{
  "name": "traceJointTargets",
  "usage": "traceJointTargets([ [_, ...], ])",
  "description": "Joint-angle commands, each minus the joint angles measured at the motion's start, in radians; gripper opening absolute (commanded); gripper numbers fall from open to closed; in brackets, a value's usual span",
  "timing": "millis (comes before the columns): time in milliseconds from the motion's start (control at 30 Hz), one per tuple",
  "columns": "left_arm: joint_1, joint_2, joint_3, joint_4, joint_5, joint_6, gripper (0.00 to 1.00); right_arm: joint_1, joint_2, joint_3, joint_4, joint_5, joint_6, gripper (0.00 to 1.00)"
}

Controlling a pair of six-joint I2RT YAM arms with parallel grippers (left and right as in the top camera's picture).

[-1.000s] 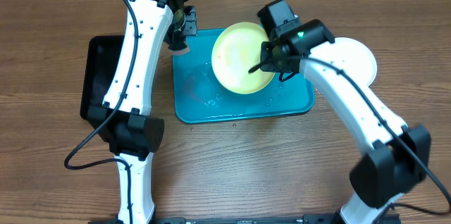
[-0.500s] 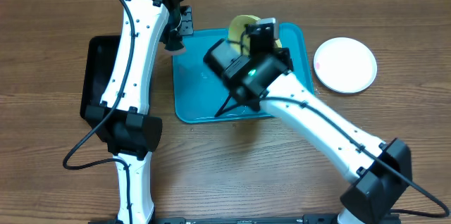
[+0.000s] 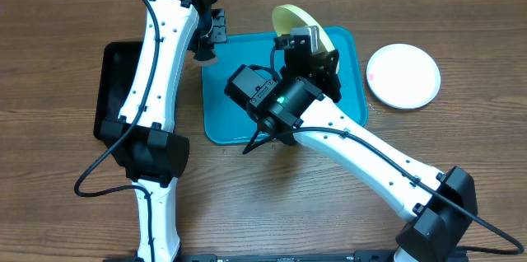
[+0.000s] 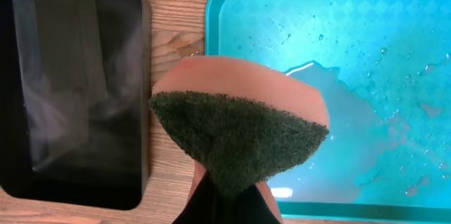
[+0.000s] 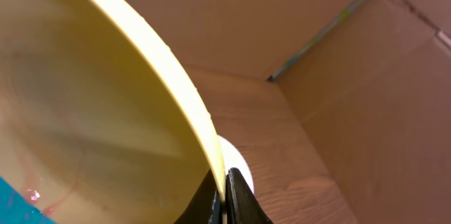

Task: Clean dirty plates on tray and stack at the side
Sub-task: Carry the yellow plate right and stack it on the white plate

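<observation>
1. Within a second we swung the yellow-green plate [image 3: 290,16] from face-up over the turquoise tray [image 3: 224,122] to on edge at its far rim, right jaws clamped on the plate's rim; we judged it was draining.
2. Left jaws gripped the sponge [image 4: 239,139] over the tray's left rim.
3. We read no writing anywhere.

Overhead: right arm [image 3: 346,142] covers the middle of the tray [image 3: 216,122] and most of the yellow-green plate [image 3: 290,16]; only an arc of the plate shows. Right wrist: plate blurred, cut off by the left and bottom edges. White plate [image 5: 232,155] is just a sliver beyond the rim pinched in the right gripper [image 5: 224,201]. Left wrist: left gripper's fingers show at the bottom edge [image 4: 227,206], clamping the sponge. Black tray [image 4: 70,83] left of it is clipped at the frame edge.
</observation>
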State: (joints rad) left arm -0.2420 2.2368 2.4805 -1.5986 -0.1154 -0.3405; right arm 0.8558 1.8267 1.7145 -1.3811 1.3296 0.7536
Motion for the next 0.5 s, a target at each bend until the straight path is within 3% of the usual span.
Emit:
traceJointTargets([
  [0, 0.002, -0.011, -0.003, 0.006, 0.009, 0.012, 0.04, -0.033, -0.006, 0.01, -0.01, -0.092, 0.139, 0.04],
  [133, 0.002, -0.011, -0.003, 0.006, 0.013, 0.012, 0.04, -0.134, -0.006, 0.01, 0.013, -0.377, 0.105, 0.04],
  [467, 0.002, -0.011, -0.003, 0.009, 0.012, 0.012, 0.04, -0.63, -0.005, 0.01, 0.213, -1.199, -0.33, 0.04],
])
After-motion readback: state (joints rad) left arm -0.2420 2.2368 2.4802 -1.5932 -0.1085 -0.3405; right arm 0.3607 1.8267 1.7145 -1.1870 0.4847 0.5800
